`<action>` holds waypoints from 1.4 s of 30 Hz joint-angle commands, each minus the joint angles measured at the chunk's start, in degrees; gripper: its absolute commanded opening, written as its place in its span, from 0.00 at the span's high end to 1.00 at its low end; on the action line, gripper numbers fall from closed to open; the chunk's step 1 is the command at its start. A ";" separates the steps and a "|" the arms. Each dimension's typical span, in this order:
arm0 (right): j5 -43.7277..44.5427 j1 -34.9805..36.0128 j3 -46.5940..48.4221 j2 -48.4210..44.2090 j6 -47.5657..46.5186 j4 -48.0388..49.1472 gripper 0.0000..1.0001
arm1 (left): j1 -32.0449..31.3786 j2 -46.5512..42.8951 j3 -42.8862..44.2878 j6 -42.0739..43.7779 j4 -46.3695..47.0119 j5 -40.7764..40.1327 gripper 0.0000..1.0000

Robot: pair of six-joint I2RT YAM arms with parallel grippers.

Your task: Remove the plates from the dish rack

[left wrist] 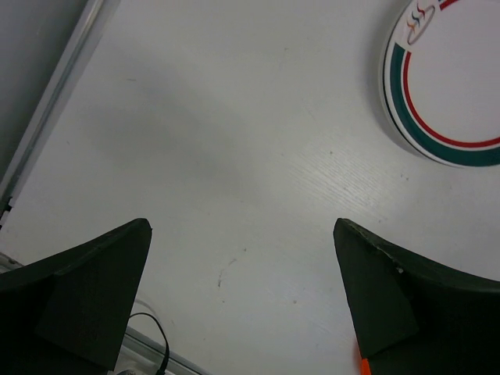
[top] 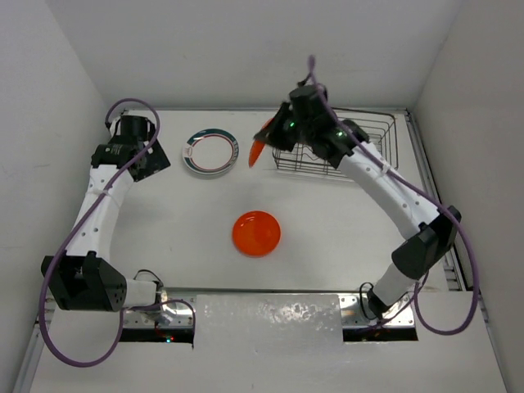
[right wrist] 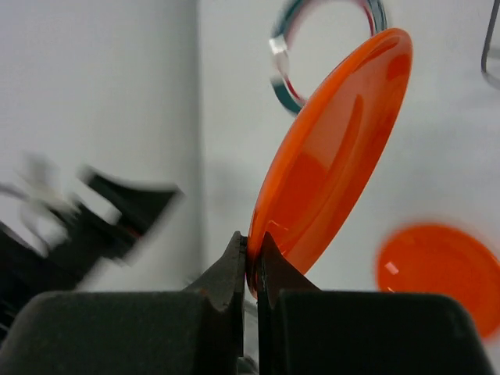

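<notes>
My right gripper (top: 270, 135) (right wrist: 251, 262) is shut on the rim of an orange plate (top: 257, 150) (right wrist: 332, 156) and holds it on edge in the air just left of the wire dish rack (top: 372, 147). A second orange plate (top: 256, 232) (right wrist: 437, 269) lies flat in the middle of the table. White plates with teal and red rim bands (top: 210, 152) (left wrist: 445, 86) (right wrist: 328, 47) lie stacked at the back left of centre. My left gripper (top: 155, 160) (left wrist: 242, 289) is open and empty above bare table left of that stack.
The rack stands at the back right against the wall; I see no plates standing in it. White walls close in the table on three sides. A metal strip (top: 270, 315) runs along the near edge between the arm bases.
</notes>
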 commanded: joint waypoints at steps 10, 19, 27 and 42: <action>6.03 23.61 -3.26 3.41 -28.07 -25.40 1.00 | -0.19 -2.38 -1.56 -2.53 1.74 -4.57 0.00; 9.72 24.76 -3.62 13.08 -31.06 -26.11 1.00 | -0.10 -3.96 -4.11 -2.44 2.53 -3.78 0.00; 8.23 24.76 -1.42 17.83 -32.20 -24.17 0.80 | -0.10 -4.49 -4.90 -1.82 3.15 -2.89 0.00; -0.29 10.28 11.96 11.51 -27.65 -24.90 0.01 | -0.10 -4.66 -4.64 -1.56 3.33 -2.98 0.00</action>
